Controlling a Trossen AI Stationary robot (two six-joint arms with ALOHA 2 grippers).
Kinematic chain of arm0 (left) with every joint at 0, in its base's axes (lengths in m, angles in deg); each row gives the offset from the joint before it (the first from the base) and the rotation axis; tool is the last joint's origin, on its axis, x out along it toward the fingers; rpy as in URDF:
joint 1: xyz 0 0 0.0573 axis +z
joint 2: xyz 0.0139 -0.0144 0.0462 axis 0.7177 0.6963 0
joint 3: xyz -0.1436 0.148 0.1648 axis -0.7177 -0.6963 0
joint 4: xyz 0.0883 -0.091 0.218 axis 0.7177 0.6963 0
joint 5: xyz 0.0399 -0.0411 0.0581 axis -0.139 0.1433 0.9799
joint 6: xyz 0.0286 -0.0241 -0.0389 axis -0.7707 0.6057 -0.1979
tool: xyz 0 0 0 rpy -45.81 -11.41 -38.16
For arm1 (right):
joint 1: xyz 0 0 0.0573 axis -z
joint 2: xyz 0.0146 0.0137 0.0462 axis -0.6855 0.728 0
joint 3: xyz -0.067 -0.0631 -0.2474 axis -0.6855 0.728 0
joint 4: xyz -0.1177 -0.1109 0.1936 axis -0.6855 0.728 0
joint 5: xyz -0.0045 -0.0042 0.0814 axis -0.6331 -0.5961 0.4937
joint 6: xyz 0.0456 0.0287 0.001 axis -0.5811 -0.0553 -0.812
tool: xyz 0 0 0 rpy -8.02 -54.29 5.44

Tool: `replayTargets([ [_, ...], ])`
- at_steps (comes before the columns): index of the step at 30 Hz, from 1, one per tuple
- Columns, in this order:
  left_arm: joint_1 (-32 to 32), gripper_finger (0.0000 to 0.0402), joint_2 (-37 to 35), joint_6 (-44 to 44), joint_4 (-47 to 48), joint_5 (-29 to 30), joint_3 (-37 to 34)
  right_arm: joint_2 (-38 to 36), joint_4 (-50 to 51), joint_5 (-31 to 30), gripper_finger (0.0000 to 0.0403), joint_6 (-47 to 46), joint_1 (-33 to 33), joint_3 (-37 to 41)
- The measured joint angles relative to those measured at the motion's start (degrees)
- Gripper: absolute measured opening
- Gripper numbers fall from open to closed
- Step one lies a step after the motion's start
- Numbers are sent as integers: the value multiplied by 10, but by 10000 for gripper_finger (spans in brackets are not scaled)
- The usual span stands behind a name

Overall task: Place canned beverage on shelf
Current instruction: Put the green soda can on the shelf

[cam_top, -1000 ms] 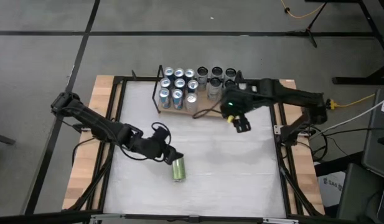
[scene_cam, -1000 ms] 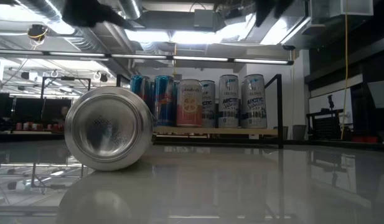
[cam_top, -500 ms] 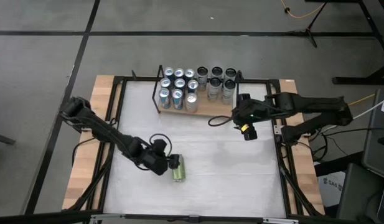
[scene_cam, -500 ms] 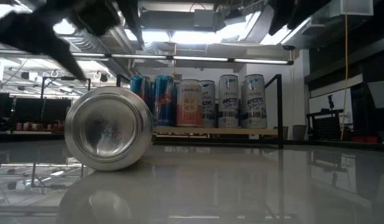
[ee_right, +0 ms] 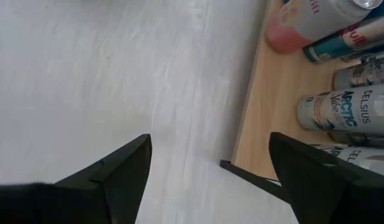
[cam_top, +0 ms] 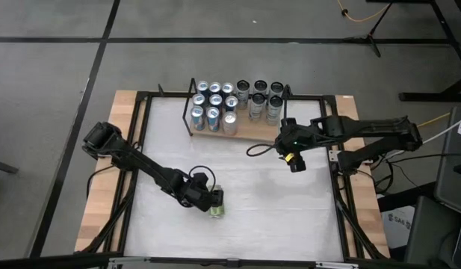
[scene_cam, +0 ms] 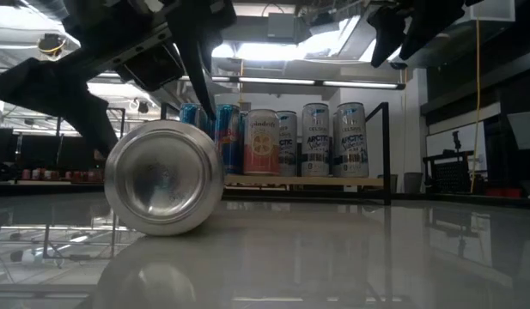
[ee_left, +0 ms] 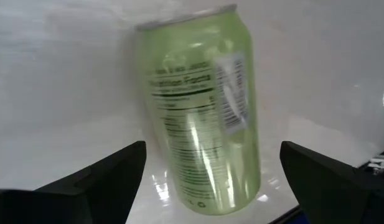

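A pale green can (cam_top: 217, 207) lies on its side on the white table, near the middle front; its silver end faces the low view (scene_cam: 165, 178). My left gripper (cam_top: 208, 199) is open and low over it, one finger on each side of the can's body (ee_left: 201, 112). The shelf (cam_top: 249, 131), a light wooden board with black wire ends, stands at the table's far middle with several upright cans (scene_cam: 263, 142) on it. My right gripper (cam_top: 292, 160) is open and empty, above the table by the shelf's right end (ee_right: 272, 124). My left gripper comes at the green can from above, slanting from the table's left. Its fingers (ee_left: 98, 180) lie along the can's two long sides, and the can lies on the table. I cannot tell whether either finger touches it.
Black frame rails (cam_top: 336, 187) and wooden strips (cam_top: 103, 187) border the white table. A dark cable loop (cam_top: 258, 147) lies in front of the shelf. Open table surface (cam_top: 282, 209) lies to the right of the green can.
My left gripper has gone down and toward the table's near edge, and now has a finger on each side of the green can. The can has shifted a little toward the right. My right gripper has drawn away from the shelf toward the near edge.
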Motion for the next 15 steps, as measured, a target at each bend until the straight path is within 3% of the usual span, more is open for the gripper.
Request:
replayTargets([
  [15,12,364,2,5,1,17,0,0,-3,0,312,0,0,0],
])
